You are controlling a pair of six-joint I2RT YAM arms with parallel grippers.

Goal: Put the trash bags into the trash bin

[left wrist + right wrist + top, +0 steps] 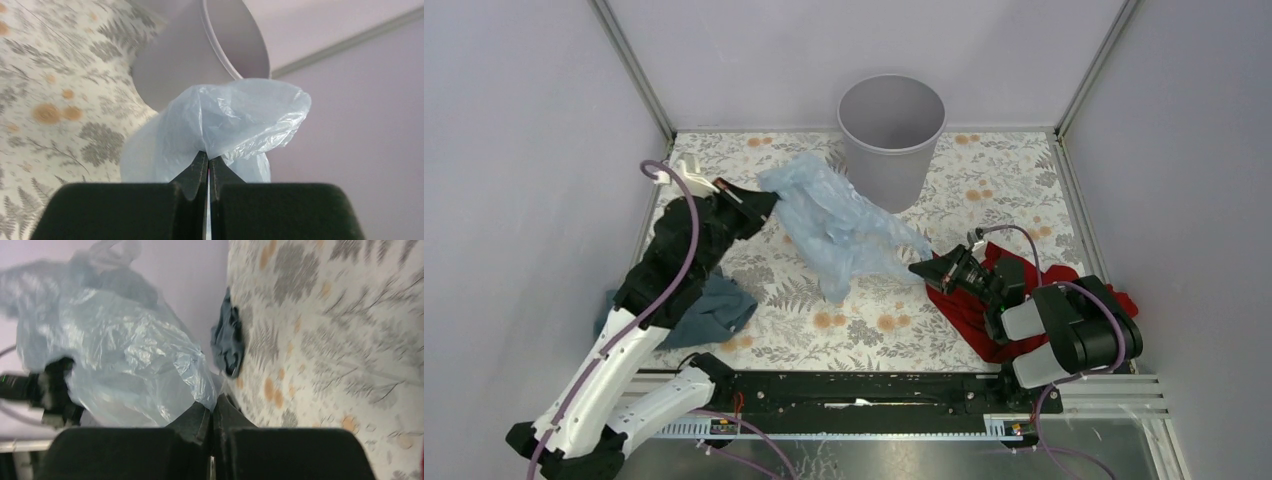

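Observation:
A crinkly pale-blue trash bag is stretched over the flowered table between my two grippers, just in front of the grey trash bin. My left gripper is shut on the bag's left end; in the left wrist view the plastic bunches out from between the closed jaws, with the bin right behind. My right gripper is shut on the bag's right corner; the right wrist view shows the plastic pinched at the fingertips.
A dark teal cloth lies beside the left arm and shows in the right wrist view. A red cloth lies under the right arm. Grey walls close in the table on three sides.

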